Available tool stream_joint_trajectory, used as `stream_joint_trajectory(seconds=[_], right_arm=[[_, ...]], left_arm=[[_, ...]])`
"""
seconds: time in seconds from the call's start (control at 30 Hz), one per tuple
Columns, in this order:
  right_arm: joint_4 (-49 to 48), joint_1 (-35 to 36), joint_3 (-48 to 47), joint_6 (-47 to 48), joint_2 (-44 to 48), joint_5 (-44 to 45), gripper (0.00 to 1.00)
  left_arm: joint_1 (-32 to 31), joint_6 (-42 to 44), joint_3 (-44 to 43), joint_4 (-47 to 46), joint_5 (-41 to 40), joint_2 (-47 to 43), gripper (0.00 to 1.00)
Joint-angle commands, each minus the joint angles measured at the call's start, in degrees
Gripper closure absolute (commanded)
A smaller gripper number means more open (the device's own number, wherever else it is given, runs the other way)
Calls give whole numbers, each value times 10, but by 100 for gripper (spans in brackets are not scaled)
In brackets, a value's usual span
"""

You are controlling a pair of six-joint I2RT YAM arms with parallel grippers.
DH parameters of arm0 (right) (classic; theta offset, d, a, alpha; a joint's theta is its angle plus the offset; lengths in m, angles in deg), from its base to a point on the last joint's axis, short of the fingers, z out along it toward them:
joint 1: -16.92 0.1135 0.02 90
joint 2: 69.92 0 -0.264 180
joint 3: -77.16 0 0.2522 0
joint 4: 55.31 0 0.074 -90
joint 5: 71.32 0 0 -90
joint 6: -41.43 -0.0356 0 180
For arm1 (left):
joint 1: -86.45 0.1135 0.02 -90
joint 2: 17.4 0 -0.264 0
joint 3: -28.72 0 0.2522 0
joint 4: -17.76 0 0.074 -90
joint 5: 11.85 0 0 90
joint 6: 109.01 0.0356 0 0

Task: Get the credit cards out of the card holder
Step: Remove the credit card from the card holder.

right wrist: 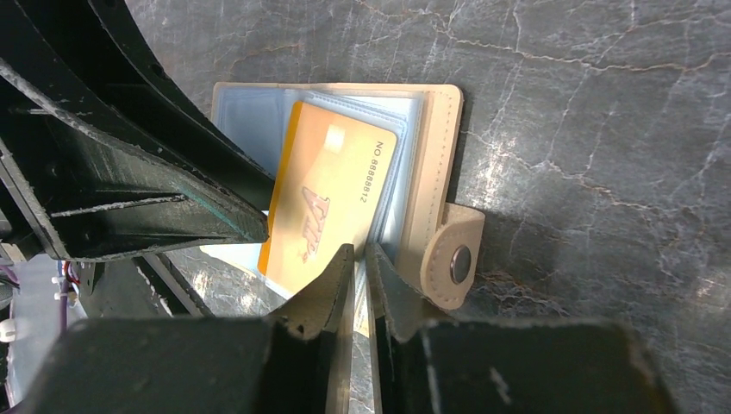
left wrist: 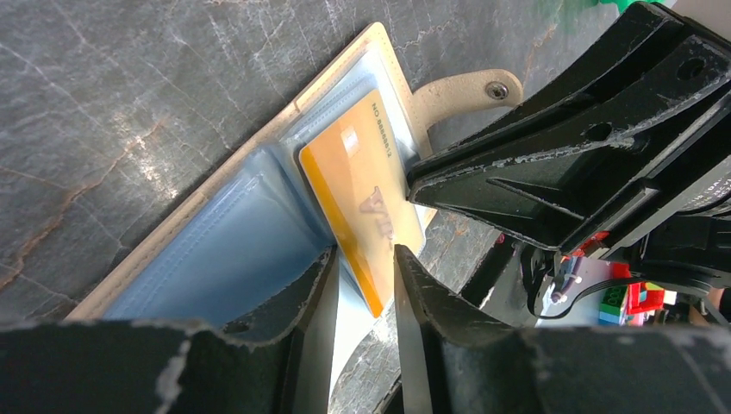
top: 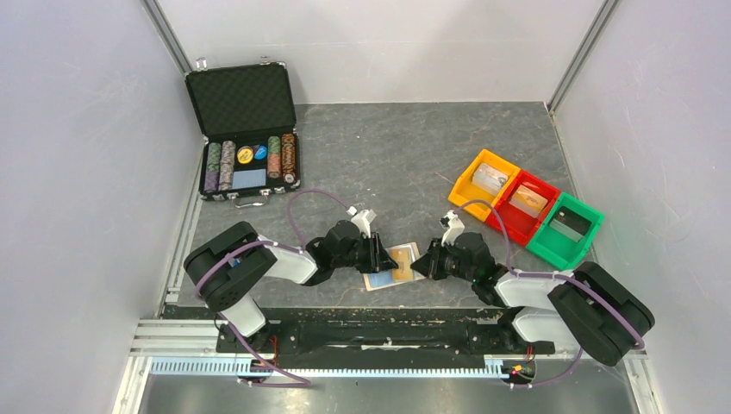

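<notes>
The orange credit card (right wrist: 332, 198) is still almost wholly in its pocket in the open card holder (right wrist: 435, 155), which lies on the table (top: 388, 147) between both arms. Extraction is judged underway; a steady pull is needed next. The left gripper (left wrist: 364, 259) is set low, jaws narrow astride the card's corner (grip uncertain). The right gripper (right wrist: 358, 254) is nearly closed at the holder's edge; whether anything is held cannot be told.
</notes>
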Motion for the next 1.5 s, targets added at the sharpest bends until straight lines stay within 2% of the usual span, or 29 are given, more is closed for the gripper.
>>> stream_joint_trajectory(seconds=[0.0,0.1,0.3,0.43,0.57,1.1,1.47], right_arm=[[30,4,18,5,-12,-4,89],[26,3,16,2,-18,-6,89],[16,3,18,-8,-17,-7,90],[20,4,17,-8,-14,-6,90],[26,2,17,-6,-16,1,91],[39,-9,25,-17,-9,30,94],[72,-11,-1,-7,10,31,94]], left_arm=[[-7,-39,-9,-51,38,-6,67],[-7,-41,-10,-52,41,-8,72],[-7,-59,-11,-83,63,4,74],[-7,-75,-6,-115,71,8,82],[-5,-92,-1,-132,77,13,97],[5,-42,23,22,-6,-79,98],[11,-40,41,35,-13,-95,98]])
